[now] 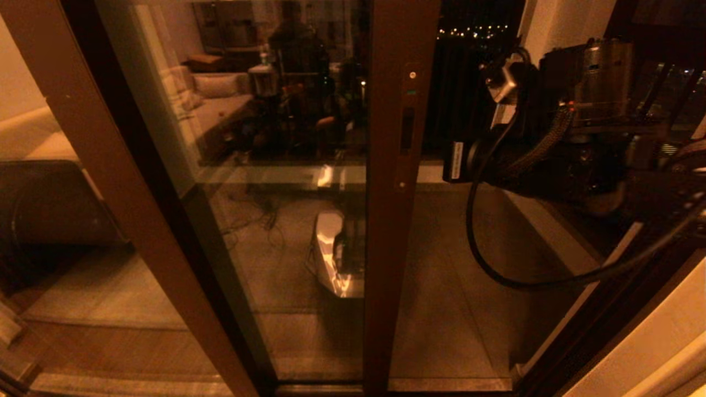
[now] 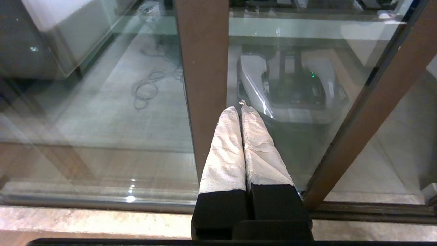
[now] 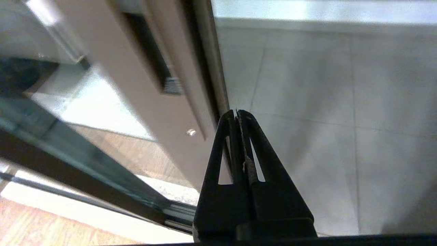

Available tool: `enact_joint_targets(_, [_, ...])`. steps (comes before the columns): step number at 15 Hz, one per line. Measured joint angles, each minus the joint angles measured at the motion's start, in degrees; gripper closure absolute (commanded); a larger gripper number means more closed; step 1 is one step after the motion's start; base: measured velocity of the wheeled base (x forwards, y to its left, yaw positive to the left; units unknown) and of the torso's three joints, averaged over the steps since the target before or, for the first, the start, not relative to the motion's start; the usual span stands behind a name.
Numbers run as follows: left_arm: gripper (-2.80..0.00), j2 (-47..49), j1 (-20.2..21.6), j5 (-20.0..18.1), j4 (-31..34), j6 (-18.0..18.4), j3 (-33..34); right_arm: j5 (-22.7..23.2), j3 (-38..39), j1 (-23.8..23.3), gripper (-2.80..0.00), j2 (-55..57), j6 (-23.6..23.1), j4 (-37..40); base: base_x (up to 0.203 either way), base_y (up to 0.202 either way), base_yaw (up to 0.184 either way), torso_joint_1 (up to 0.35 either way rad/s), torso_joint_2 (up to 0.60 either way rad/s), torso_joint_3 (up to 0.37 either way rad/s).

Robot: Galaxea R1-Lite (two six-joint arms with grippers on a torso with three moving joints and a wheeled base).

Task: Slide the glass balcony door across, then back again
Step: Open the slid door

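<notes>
Nearest the head camera, at right: right arm (image 1: 557,132), dark and bulky, raised about level with the handle slot (image 1: 407,129), a black cable (image 1: 513,275) looping down from it. Right pincer (image 3: 238,114) not visible from the head; seen from its own wrist camera, clenched on nothing, black fingers (image 3: 256,150) pressed together, tips just beside the free edge of the door's upright, below the slot (image 3: 150,58) and near a small screw (image 3: 191,132). Actual contact with the edge impossible to judge.

Left pincer (image 2: 240,106), seen only from its wrist camera, also clenched and empty, pale wrapped fingers (image 2: 225,150) side by side, held low above the floor track (image 2: 102,201), pointed at the glass just beside a brown post (image 2: 203,68); touching or not, unclear.

Farther on: glass balcony door (image 1: 276,193), tall pane in a reddish-brown frame, filling the centre of the head view, its wide upright (image 1: 397,220) to the left of the right arm. Right of that upright, an open gap onto the tiled balcony floor (image 1: 458,309). In the glass, reflections of a sofa (image 1: 215,105) and the robot's base (image 1: 336,253). Farthest, city lights (image 1: 469,30) in darkness.
</notes>
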Motion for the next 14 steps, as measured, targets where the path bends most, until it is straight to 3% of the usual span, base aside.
enact_joint_targets(6, [0.0, 0.0, 0.0, 0.0, 0.0, 0.0, 0.0, -2.9, 12.4, -0.5, 0.0, -23.6, -2.5, 10.2, 0.0, 0.0, 0.0, 0.0, 0.0, 0.0])
enact_joint_targets(10, [0.0, 0.0, 0.0, 0.0, 0.0, 0.0, 0.0, -6.7, 15.0, -2.1, 0.0, -44.3, -4.6, 28.7, 0.0, 0.0, 0.0, 0.0, 0.0, 0.0])
enact_joint_targets(12, [0.0, 0.0, 0.0, 0.0, 0.0, 0.0, 0.0, -7.3, 13.9, -8.2, 0.0, -51.9, -7.1, 39.3, 0.0, 0.0, 0.0, 0.0, 0.0, 0.0])
enact_joint_targets(14, [0.0, 0.0, 0.0, 0.0, 0.0, 0.0, 0.0, -7.4, 13.0, -17.5, 0.0, -58.3, -12.4, 46.1, 0.0, 0.0, 0.0, 0.0, 0.0, 0.0])
